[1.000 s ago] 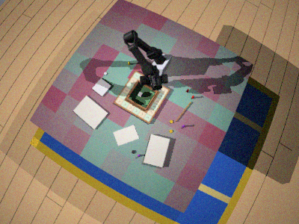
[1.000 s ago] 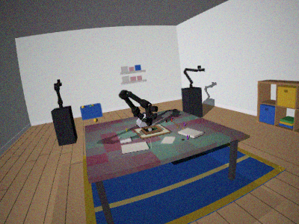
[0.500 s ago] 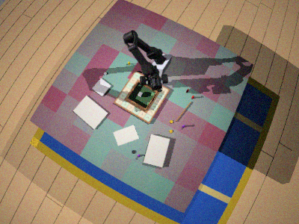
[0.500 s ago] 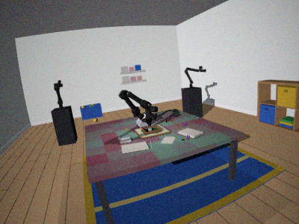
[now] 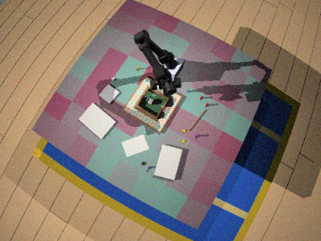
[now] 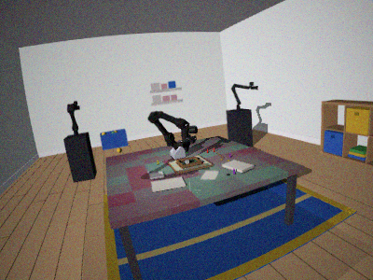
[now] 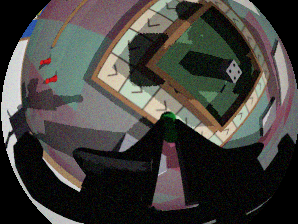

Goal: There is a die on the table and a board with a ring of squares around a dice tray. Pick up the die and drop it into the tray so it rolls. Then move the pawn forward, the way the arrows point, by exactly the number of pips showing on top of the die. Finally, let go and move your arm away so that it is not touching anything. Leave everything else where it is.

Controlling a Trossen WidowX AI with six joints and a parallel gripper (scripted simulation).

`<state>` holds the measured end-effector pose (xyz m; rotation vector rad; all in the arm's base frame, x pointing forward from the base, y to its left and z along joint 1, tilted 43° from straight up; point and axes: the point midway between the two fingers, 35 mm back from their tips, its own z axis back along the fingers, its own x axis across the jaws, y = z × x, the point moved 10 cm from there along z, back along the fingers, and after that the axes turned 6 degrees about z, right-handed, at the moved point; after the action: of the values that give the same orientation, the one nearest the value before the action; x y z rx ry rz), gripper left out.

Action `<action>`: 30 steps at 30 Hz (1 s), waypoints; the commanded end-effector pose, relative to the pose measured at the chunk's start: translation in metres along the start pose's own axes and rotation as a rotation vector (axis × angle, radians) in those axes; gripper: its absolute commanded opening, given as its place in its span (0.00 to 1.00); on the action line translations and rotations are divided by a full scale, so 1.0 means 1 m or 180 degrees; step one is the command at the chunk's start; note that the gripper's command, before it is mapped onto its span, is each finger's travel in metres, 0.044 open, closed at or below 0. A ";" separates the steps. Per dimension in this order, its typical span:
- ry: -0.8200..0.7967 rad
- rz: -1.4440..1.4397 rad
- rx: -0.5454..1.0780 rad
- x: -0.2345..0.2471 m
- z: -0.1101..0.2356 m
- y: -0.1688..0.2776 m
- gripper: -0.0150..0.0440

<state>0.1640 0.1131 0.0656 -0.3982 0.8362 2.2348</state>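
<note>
Patchwork pink, teal and grey counter (image 6: 140, 205) on a blue yellow-edged rug (image 6: 224, 243), plank floor, white walls, shelving at right, board (image 5: 138, 114) mid-counter, die (image 7: 233, 71) lying in its green tray (image 7: 200, 90), gripper (image 7: 168, 137) clamped narrowly on the green pawn (image 7: 169, 117) over the board's edge squares

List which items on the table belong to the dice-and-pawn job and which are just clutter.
Job: white pipped die in the tray; square board with arrowed squares; small green pawn, clamped in the black gripper.
Clutter: white paper sheets; thin wooden stick; red pins; yellow pins.
</note>
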 end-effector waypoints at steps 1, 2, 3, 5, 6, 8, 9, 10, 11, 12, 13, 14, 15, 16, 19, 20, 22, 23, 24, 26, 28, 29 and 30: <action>-0.0009 -0.0014 -0.0019 0.001 0.022 0.000 0.25; -0.0009 -0.0014 -0.0018 0.001 0.028 0.000 0.25; -0.0008 -0.0014 -0.0016 0.001 0.034 0.001 0.25; -0.0006 -0.0014 -0.0012 0.001 0.046 0.003 0.25; -0.0005 -0.0015 -0.0009 0.001 0.052 0.004 0.25; 0.0000 -0.0016 -0.0003 0.002 0.065 0.007 0.25; 0.0002 -0.0017 0.0000 0.002 0.070 0.008 0.25; 0.0003 -0.0018 0.0002 0.002 0.073 0.009 0.25; 0.0004 -0.0018 0.0002 0.002 0.074 0.009 0.25; 0.0004 -0.0018 0.0002 0.002 0.074 0.009 0.25; 0.0002 -0.0017 0.0001 0.002 0.074 0.009 0.25; -0.0004 -0.0015 -0.0004 0.000 0.073 0.010 0.25; -0.0013 -0.0011 -0.0012 -0.004 0.072 0.010 0.25; -0.0023 -0.0006 -0.0021 -0.008 0.070 0.010 0.25; -0.0049 0.0005 -0.0047 -0.019 0.065 0.011 0.25; -0.0057 0.0008 -0.0055 -0.023 0.063 0.012 0.25; -0.0069 0.0013 -0.0070 -0.031 0.060 0.013 0.25; -0.0073 0.0015 -0.0077 -0.034 0.058 0.014 0.25; -0.0077 0.0016 -0.0084 -0.038 0.056 0.015 0.25; -0.0084 0.0019 -0.0096 -0.045 0.052 0.017 0.25; -0.0087 0.0020 -0.0105 -0.052 0.048 0.019 0.25; -0.0088 0.0020 -0.0109 -0.056 0.047 0.020 0.25; -0.0088 0.0020 -0.0113 -0.059 0.045 0.022 0.25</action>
<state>0.1846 0.1108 0.1354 -0.3768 0.7884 2.2547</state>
